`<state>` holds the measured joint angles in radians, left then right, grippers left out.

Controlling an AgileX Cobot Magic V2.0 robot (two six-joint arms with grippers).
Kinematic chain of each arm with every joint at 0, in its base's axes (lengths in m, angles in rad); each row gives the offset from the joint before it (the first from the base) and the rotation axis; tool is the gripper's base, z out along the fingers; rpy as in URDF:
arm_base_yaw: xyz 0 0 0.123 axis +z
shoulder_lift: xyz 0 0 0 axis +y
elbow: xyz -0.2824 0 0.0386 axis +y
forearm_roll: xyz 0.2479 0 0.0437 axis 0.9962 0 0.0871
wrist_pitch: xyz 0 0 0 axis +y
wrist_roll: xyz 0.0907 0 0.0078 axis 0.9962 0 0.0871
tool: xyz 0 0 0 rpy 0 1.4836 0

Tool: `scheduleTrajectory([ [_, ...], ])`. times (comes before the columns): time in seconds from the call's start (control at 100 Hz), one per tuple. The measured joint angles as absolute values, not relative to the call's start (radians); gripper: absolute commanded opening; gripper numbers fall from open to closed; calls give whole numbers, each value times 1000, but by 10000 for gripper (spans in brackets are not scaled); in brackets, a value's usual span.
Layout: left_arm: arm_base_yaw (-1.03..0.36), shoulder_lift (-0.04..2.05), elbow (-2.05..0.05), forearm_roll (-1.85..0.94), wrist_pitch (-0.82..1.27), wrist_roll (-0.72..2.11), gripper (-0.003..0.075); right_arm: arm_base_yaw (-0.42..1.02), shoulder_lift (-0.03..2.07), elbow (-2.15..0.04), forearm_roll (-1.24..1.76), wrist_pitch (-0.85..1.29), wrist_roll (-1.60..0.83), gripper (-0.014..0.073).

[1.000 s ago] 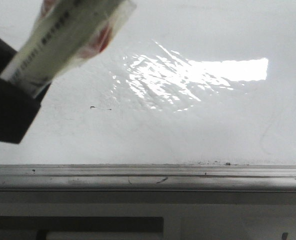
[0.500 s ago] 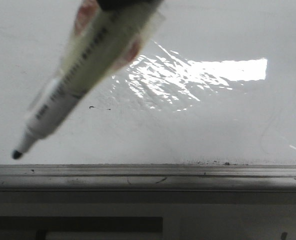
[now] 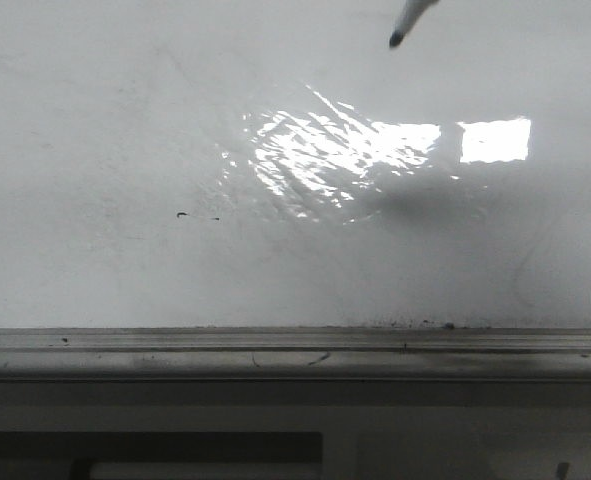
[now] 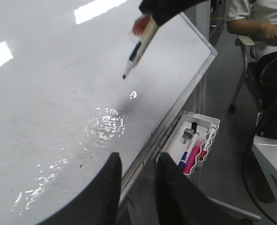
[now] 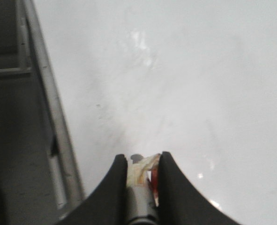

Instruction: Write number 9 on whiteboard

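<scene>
Nearest, grey tray rail [image 3: 295, 352] along the bottom edge of the whiteboard [image 3: 115, 120], specks of dust on it. Left pincer [image 4: 137, 187] low beside the rail, narrowly parted, gripping nothing. Just past it, a white holder [image 4: 200, 145] hooked at the board's bottom edge, with markers [image 4: 189, 151] inside. Further up, glare patch [image 3: 375, 155] on the glossy surface, a soft shadow beside it. Right pincer [image 5: 141, 171] clamped on a taped marker [image 4: 137, 47], dark tip [image 3: 396, 40] hanging near the board; contact impossible to tell. No number 9 visible anywhere on the white surface.
</scene>
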<state>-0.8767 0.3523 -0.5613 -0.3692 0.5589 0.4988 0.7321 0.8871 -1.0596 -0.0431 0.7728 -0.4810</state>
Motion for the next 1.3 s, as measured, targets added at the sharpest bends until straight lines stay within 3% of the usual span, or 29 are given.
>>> scheduleTrajectory([
  [0.26, -877, 352, -535, -372, 492, 488, 147, 757, 829, -804, -336, 400, -254, -39],
  [0.52, -877, 352, -533, -387, 479, 488, 147, 721, 874, -751, -376, 286, -130, -39],
  [0.94, -877, 352, -533, -391, 477, 488, 147, 630, 934, -751, -370, 237, -70, -41],
  [1.3, -877, 352, -533, -392, 477, 488, 147, 728, 951, -753, -346, 369, -66, -41],
])
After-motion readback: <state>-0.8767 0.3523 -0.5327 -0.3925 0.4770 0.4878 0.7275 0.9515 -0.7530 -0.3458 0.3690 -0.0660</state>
